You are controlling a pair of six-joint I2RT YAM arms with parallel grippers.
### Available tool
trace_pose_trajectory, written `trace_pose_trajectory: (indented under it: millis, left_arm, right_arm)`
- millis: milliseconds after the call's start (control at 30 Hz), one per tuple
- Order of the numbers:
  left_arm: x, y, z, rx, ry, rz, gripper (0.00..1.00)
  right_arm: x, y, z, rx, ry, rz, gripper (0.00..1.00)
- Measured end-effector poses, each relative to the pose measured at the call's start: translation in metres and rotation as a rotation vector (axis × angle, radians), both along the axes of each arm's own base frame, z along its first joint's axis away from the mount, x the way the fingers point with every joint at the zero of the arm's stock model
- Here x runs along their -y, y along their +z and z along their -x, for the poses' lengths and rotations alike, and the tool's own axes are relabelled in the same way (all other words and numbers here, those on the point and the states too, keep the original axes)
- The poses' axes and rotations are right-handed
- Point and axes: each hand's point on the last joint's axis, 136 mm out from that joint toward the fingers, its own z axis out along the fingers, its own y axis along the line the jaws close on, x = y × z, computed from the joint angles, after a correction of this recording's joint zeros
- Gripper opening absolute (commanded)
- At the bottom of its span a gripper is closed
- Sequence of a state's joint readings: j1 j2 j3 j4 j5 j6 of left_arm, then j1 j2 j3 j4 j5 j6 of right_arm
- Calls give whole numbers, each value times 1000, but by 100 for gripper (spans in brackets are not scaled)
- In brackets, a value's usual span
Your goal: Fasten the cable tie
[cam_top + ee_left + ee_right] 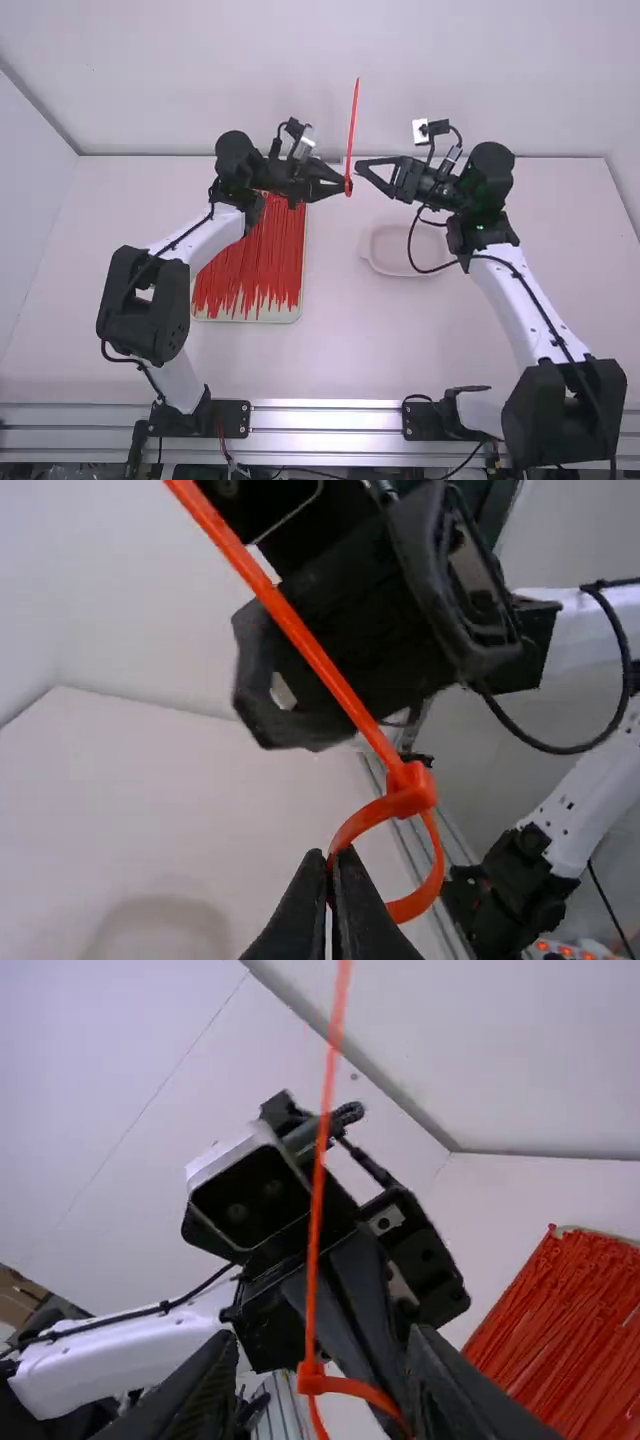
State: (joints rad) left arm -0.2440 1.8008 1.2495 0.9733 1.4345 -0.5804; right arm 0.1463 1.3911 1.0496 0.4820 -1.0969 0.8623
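A thin red plastic cable tie [410, 785] hangs in the air above the middle of the white table [80, 220], toward its far edge. Its tail stands upright and is threaded through the head, with a small loop below. The left gripper [328, 860] is pressed together, pinching that loop. The right gripper [320, 1400] is spread, and the strip is just in front of its fingertips. The tie looks light, springy and slick, so a firm pinch on the tail just above the head seems the best hold for cinching it.

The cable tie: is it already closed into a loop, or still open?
Closed into a loop: the cable tie's tail passes through its head and sticks out beyond.
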Motion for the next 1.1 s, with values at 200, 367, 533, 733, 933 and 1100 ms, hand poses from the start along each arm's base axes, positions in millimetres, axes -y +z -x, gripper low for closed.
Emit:
trace_pose_trajectory:
  millis: [200, 367, 533, 733, 933, 1100]
  left_arm:
    - [2, 0, 0, -22, -1, -1, 3]
    - [2, 1, 1, -22, -2, -1, 2]
    - [3, 0, 3, -22, -16, -4, 2]
    - [11, -1, 14, -20, -62, -11, 3]
    - [12, -1, 15, -20, -65, -12, 4]
    - [12, -6, 6, -92, -26, -19, 99]
  right_arm:
    - [-14, 0, 8, 13, 39, 4, 38]
    - [-11, 0, 7, 16, 30, 5, 38]
    - [-11, 0, 6, 17, 27, 5, 38]
    - [-11, 0, 5, 14, 20, 4, 0]
    - [-11, 0, 4, -1, 16, -1, 0]
    - [-7, -12, 2, -59, 7, 19, 0]
